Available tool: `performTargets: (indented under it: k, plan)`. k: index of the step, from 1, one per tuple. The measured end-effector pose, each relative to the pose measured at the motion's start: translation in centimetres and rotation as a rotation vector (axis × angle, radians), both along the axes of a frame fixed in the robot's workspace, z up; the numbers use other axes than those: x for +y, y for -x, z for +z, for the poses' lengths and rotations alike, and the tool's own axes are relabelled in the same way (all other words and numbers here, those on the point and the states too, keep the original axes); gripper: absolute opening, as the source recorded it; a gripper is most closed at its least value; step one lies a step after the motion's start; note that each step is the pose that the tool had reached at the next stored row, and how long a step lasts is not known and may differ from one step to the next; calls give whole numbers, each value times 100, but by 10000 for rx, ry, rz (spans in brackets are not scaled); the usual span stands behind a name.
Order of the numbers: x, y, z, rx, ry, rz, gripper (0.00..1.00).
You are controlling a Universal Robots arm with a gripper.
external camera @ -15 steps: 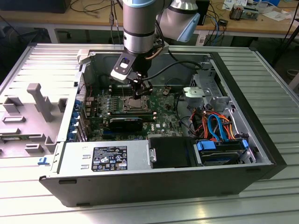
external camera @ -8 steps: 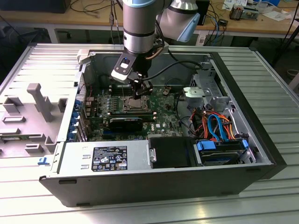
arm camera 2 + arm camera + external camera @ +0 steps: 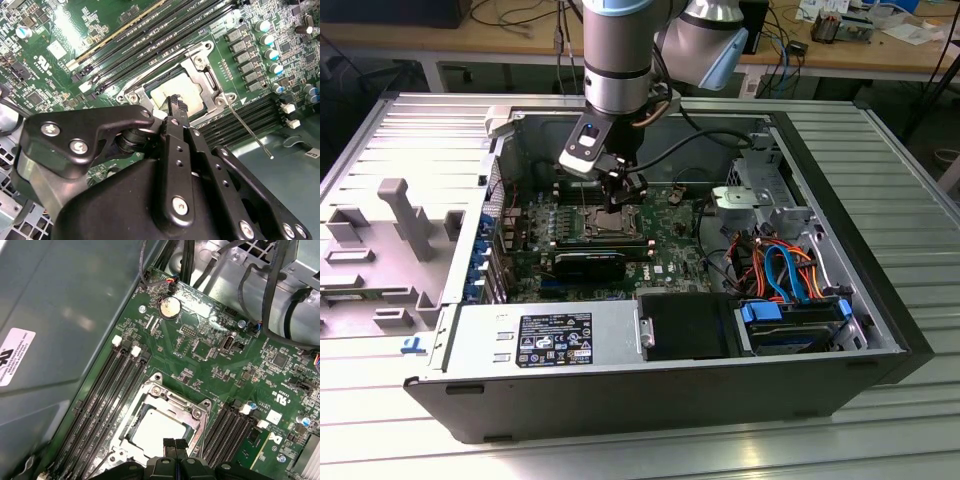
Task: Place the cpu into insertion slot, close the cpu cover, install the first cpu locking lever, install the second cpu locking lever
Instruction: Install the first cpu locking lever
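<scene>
Locate the gripper in the exterior view: the arm reaches down into the open computer case and holds the gripper directly above the insertion slot on the green motherboard. In the first wrist view, the two fingertips are pressed together side by side, with no gap and nothing clamped between them. Note that the cpu is already seated in the slot, dull silver top facing up. The cpu cover lies down flat around it, so the chip shows through the frame's square window. The closed fingertips sit over the edge of that window; you cannot tell whether they touch the metal. In the second wrist view, a thin lever rod runs out from one corner of the socket across the black memory slots, with its free end in front of the grey case wall. This rod is not latched.
</scene>
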State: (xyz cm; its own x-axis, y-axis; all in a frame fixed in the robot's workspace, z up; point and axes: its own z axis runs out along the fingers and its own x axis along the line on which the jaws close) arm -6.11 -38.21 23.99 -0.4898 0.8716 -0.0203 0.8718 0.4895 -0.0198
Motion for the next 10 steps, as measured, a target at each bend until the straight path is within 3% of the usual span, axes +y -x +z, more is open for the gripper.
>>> performTargets:
  k: [10]
  plan:
    - [0,0,0,0,0,300,11]
